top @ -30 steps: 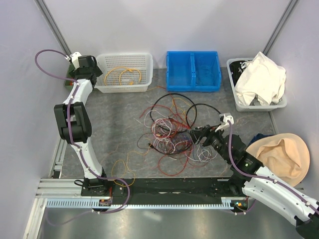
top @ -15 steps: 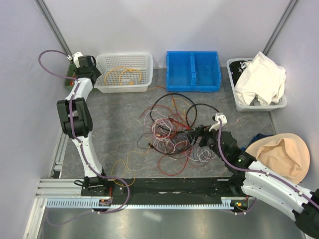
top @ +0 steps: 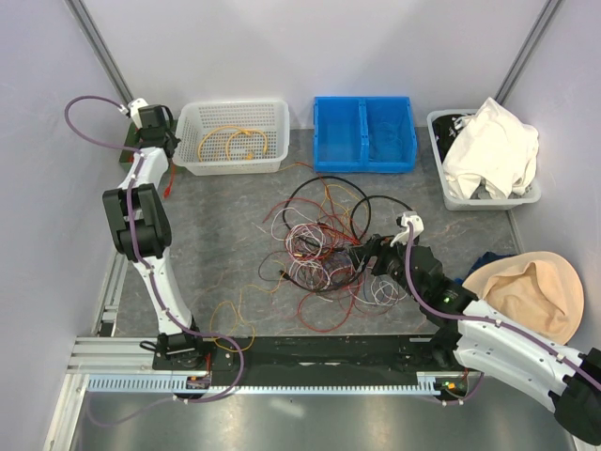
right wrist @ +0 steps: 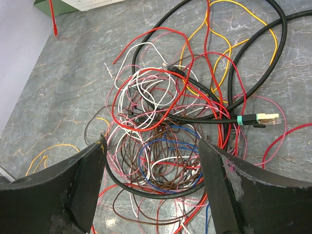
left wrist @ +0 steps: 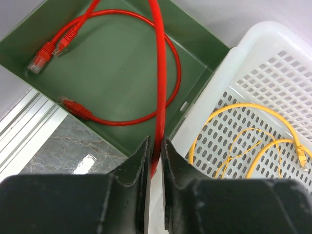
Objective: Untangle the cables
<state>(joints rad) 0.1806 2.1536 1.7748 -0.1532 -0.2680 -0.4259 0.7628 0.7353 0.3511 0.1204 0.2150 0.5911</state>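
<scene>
Cable (left wrist: 157,73), red, pinched by left end effector (left wrist: 156,142); far end cropped.

We find the cables (top: 324,249) heaped on the surface (top: 216,230). Behind them to the left sits the perforated basket (top: 235,169), straight behind them the divided bin (top: 366,164), and behind to the right the cloth-filled tub (top: 488,201).

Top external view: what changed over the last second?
The right gripper slid left, deeper into the cables, jaws open. The left gripper shifted slightly left, from the corner of the white basket toward the green bin; it pinches a red cable there. Cable pile, basket and bin stayed put.
</scene>
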